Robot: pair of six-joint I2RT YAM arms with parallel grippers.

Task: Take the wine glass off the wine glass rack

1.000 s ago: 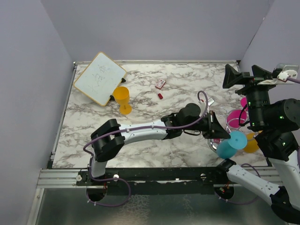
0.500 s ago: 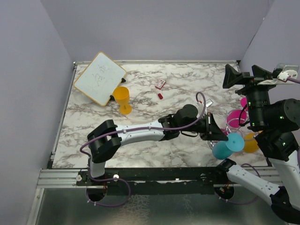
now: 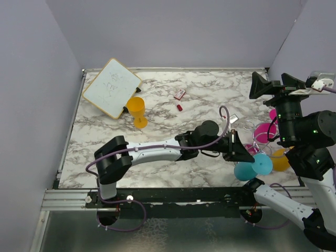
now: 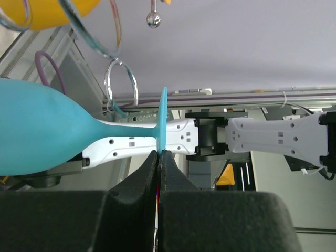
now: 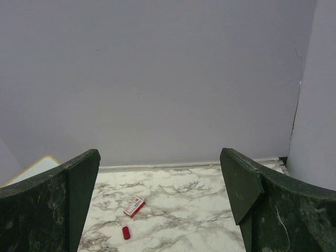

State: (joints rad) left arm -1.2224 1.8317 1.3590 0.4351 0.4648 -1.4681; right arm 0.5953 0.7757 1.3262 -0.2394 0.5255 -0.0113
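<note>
Since the earlier frame, my left gripper point(image 3: 247, 155) has drawn the teal wine glass point(image 3: 251, 168) nearer the front edge of the table point(image 3: 173, 113), away from the wine glass rack point(image 3: 247, 126). Its fingers pinch the glass's foot. The glass hangs upside down, just beside the rack. My right gripper point(image 5: 160, 168) hangs raised, fingers spread wide.

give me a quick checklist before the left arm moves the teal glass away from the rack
1. Left gripper pinching the teal wine glass by its foot: ok.
2. Stem free of the wine glass rack wire loop: cannot tell, the loop sits close beside it.
3. Right gripper open, high, away from the glass: ok.
4. Bare marble table left of the rack for setting down: ok.
</note>
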